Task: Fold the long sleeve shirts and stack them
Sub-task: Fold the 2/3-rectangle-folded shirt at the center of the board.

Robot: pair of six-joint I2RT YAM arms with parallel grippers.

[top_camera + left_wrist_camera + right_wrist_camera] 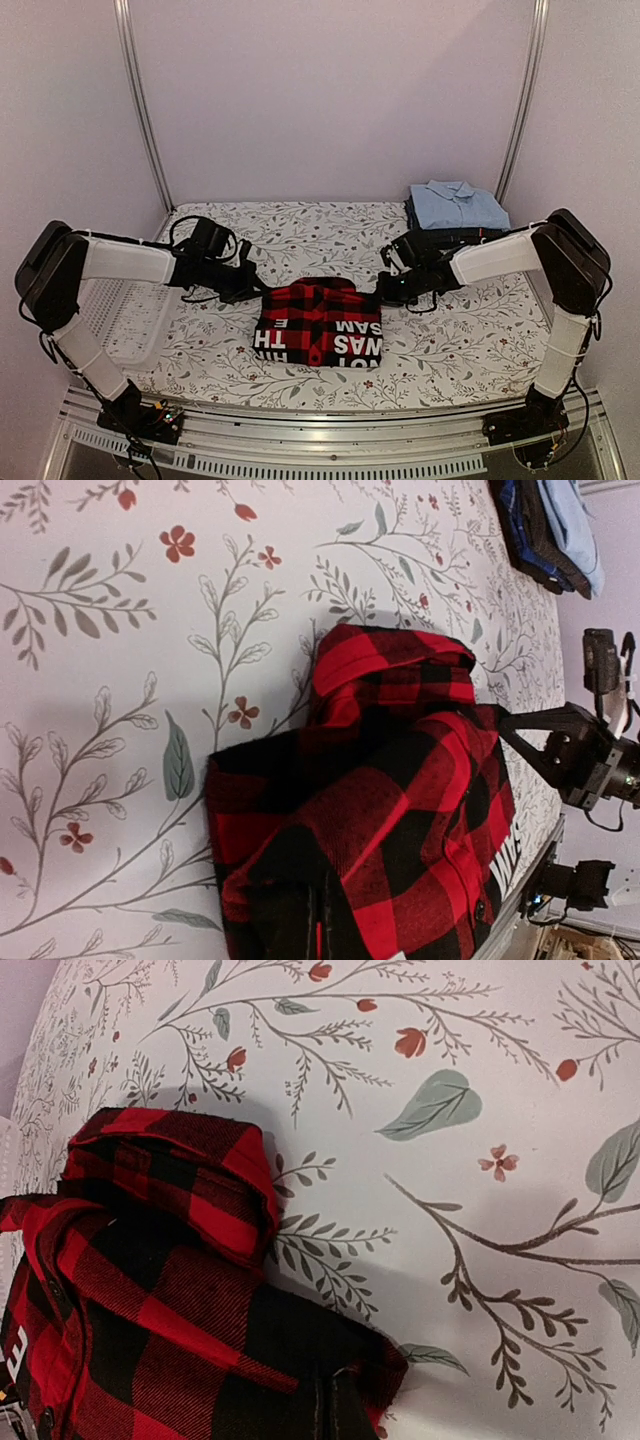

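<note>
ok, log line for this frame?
check shirt: folded, mid-table | left fingers: shut on its far-left corner | right fingers: shut on its far-right corner | folded stack: far right, light blue shirt on top

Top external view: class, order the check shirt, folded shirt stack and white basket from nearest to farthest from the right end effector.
1. check shirt, centre, at the right end effector.
2. folded shirt stack, back right.
3. white basket, far left.

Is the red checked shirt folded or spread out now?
Folded. The red shirt lies as a compact rectangle, collar at the far edge, with no sleeve spread out.
</note>
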